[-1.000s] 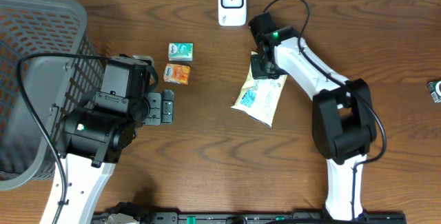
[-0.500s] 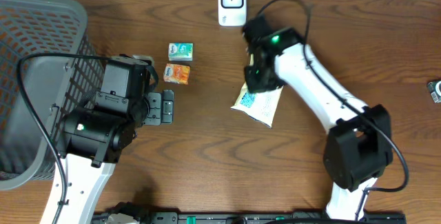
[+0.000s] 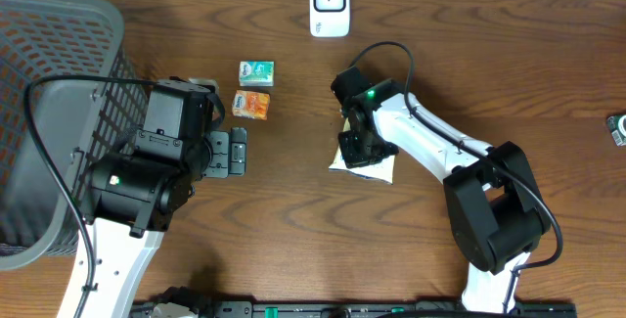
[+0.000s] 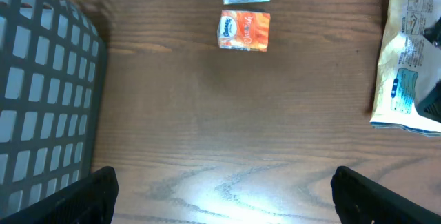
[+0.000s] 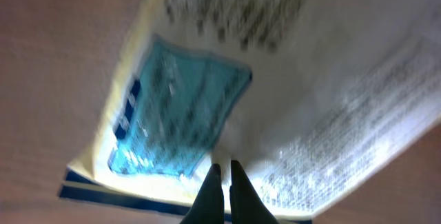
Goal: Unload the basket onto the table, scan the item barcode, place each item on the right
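Hovering over table: left gripper, fingers wide apart, empty | right gripper, fingers pressed together, tips against white packet lying mid-table | orange box, then teal box, further back | scanner at far edge

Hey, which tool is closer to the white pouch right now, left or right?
Right. The right tool is directly over the white pouch, closed tips against it. The left tool sits open, well apart, on the basket side.
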Available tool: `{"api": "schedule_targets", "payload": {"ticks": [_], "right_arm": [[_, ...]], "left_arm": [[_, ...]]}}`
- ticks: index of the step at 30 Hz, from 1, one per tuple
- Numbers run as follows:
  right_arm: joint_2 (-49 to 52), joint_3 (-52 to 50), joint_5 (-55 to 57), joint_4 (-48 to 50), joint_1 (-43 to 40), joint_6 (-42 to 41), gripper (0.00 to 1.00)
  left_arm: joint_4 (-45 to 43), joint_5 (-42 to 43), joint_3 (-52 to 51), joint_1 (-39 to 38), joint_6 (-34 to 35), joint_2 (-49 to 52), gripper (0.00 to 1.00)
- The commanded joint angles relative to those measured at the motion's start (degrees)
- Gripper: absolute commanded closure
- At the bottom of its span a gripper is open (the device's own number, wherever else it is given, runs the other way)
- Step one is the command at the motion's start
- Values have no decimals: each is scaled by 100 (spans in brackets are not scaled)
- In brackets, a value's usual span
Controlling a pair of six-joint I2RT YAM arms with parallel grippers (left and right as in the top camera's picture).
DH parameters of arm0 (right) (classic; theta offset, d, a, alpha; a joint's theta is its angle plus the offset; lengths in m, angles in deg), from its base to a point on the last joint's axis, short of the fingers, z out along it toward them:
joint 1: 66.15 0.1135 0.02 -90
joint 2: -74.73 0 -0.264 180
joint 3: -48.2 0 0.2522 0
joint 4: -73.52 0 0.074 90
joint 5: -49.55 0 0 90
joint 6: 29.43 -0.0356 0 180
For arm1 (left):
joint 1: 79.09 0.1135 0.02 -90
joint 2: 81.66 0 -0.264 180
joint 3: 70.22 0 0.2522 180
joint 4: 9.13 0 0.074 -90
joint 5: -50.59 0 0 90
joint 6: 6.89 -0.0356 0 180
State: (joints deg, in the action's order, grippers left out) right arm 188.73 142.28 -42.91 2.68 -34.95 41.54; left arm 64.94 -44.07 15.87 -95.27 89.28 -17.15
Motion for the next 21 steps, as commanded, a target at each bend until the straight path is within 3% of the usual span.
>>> {"api": "schedule_targets", "payload": {"ticks": [1,8,11,21], "right_arm": [[-13,437,70,-317,-87,-61,99],[-13,1541,1165,-1209,-354,-63,97],[-13,1596,1174,-1073,-417,-66,79],[-7,940,682,-4,-415,-68,72]], "left_arm": [[31,-35,74,-2,-7,22,2],[31,-35,74,-2,-7,22,2],[31,-35,74,-2,-7,22,2],[31,-35,74,-2,-7,22,2]]}}
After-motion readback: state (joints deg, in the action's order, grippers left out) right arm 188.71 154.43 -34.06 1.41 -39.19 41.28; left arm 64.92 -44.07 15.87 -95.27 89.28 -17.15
